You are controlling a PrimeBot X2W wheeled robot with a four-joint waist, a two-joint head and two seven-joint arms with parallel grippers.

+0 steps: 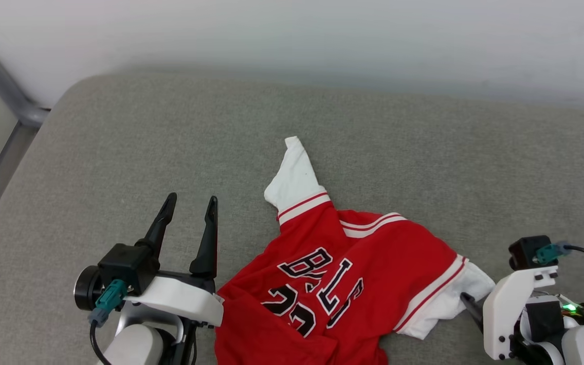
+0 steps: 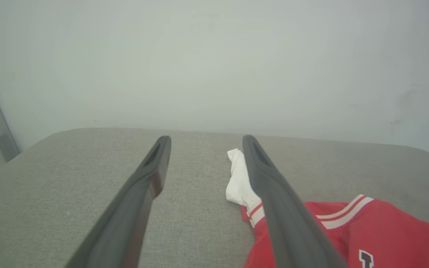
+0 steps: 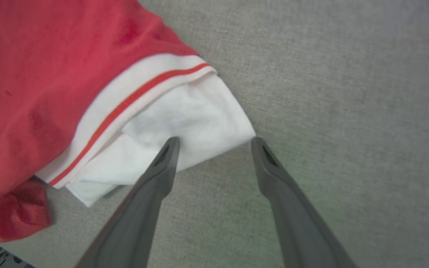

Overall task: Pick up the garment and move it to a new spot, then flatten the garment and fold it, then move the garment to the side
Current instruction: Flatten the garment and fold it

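On our left, the left gripper (image 1: 192, 197) sits high over the grey cushion (image 1: 119, 152). Its fingers (image 1: 207, 238) are spread wide with nothing between them and point toward the pale wall (image 1: 292, 30). We take this as an arm waiting beside the cloth rather than reaching for it, since the red fabric begins just to its right. In the middle lies the garment (image 1: 373, 253), rumpled at the near edge of the cushion with its lettered chest facing up. One white sleeve (image 1: 294, 177) is flung away from us and the body is bunched, so it is neither flattened nor folded yet. At the right, the right gripper (image 3: 215, 140) points down with its fingers (image 3: 151, 193) fully apart. One tip is over the other white sleeve (image 3: 184, 123) and the other is over bare cushion. It holds nothing, and we judge it is lining up to pinch that sleeve edge for the lift.
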